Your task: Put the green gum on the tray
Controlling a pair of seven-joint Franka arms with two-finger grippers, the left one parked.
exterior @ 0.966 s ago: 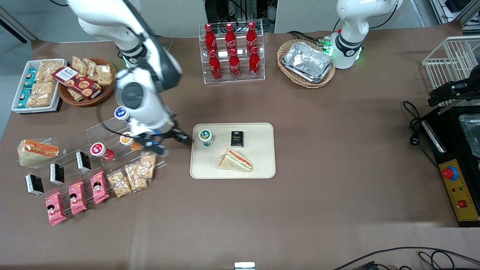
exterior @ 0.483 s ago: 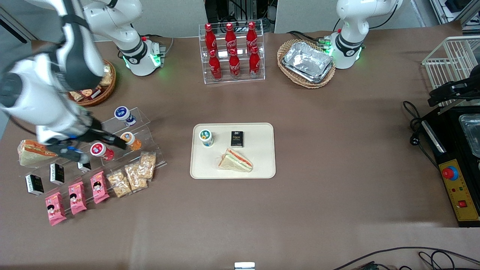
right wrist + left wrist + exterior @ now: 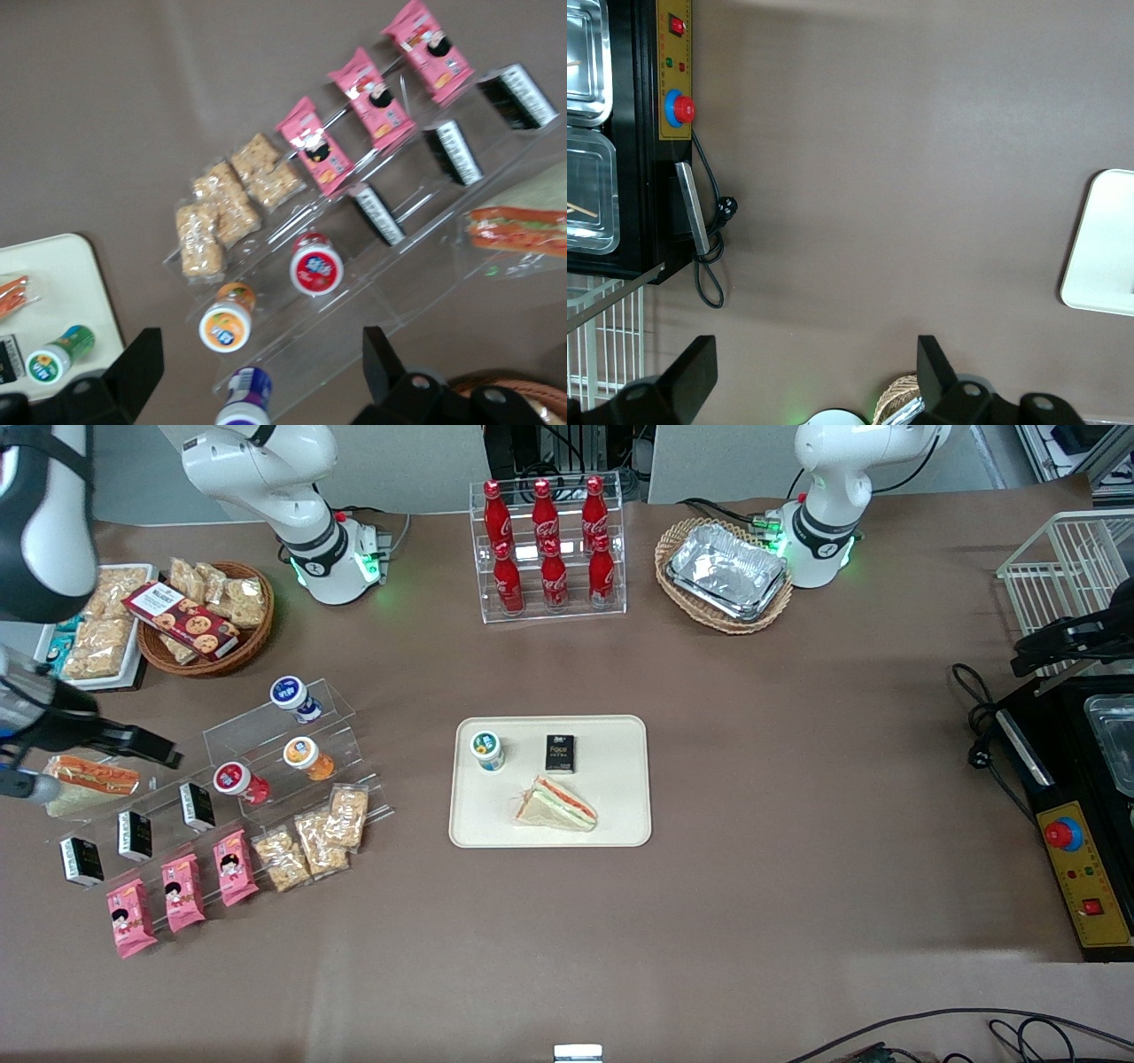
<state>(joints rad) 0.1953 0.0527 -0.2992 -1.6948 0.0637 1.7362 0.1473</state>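
A: So, small white bottle with the green lid and label (image 3: 487,750) stands upright on the cream rounded-corner tray (image 3: 620,815), beside a black packet (image 3: 560,753).

B: Pincer (image 3: 89,757) is open, empty, over the clear stepped rack (image 3: 266,731) toward the working arm's end of the worktop. Placement looks done; probably just park.

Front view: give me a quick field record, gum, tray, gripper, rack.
green gum: upright on the tray, near a corner, free of any grip
also on tray: wrapped sandwich, small black box
gripper: empty, jaws open, above the working arm's end of the table, over the clear display rack
rack bottles: blue-lidded, orange-lidded, red-lidded
task state: gum looks placed
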